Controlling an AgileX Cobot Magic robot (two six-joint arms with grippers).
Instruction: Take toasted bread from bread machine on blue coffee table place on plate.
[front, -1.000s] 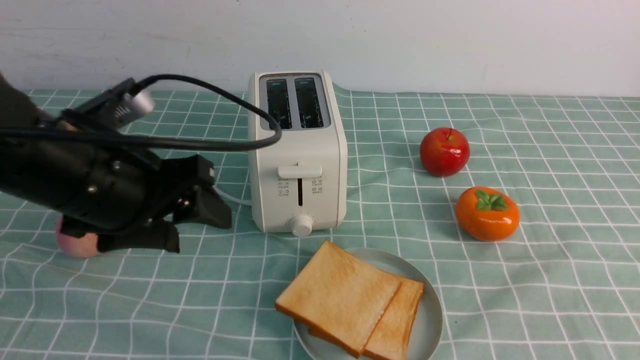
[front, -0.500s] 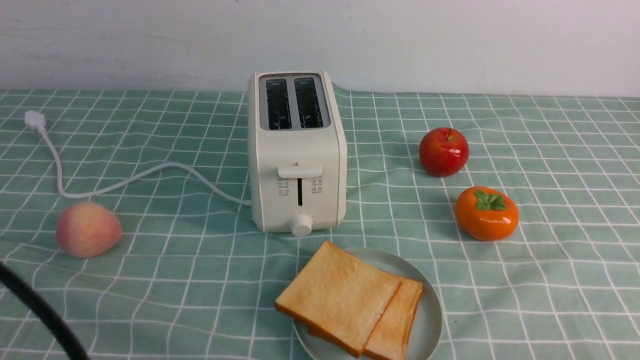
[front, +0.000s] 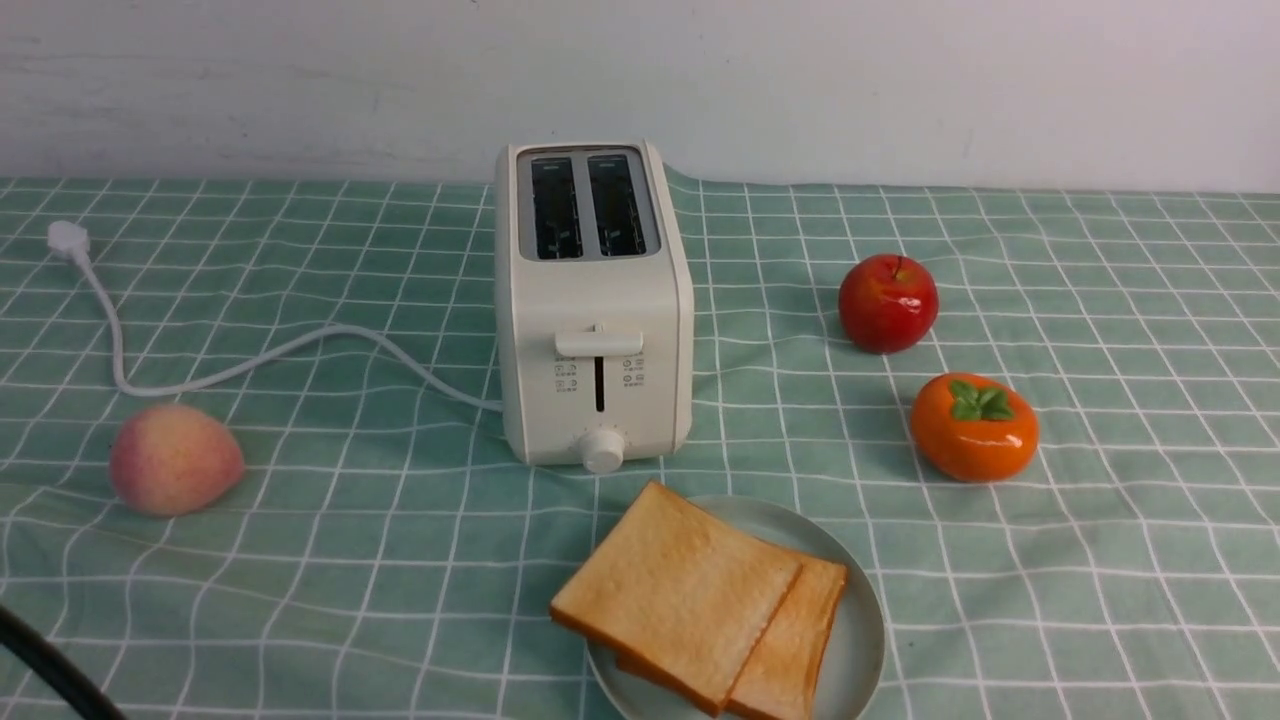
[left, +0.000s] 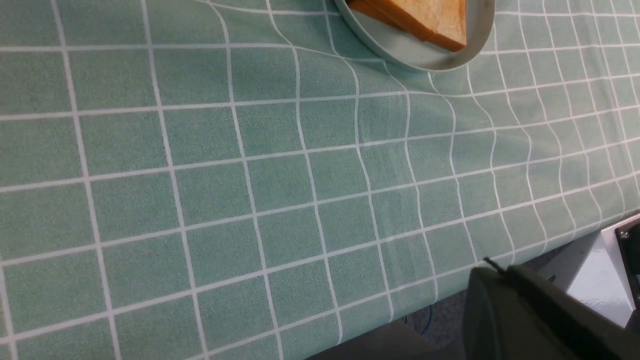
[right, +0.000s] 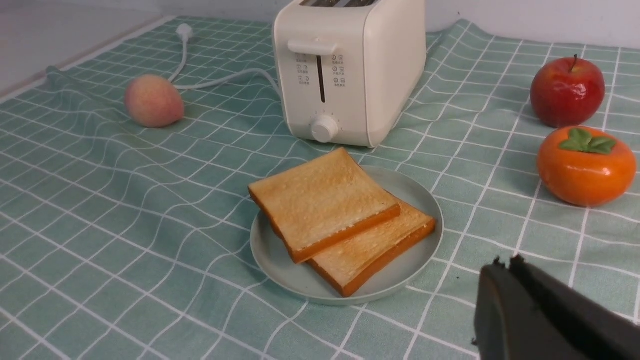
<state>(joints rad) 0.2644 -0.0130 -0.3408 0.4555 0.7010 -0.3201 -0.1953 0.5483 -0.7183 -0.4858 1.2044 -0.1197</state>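
- Resting stacked on the plate (front: 860, 640), the toasted bread (front: 680, 585) sits just in front of the bread machine (front: 595, 300) on the blue coffee table (front: 1100, 600).
- Watch it: the top slice overhangs the rim, so a bump could tip it off.
- Left gripper (left: 525, 310), right gripper (right: 530, 310): both are closed.
- Count: two slices, two empty slots, one plate, one apple (front: 888, 303), one persimmon (front: 973, 428), one peach (front: 175, 458).

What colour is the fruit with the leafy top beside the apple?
The fruit is glossy orange with a green cap, clearest in the right wrist view.
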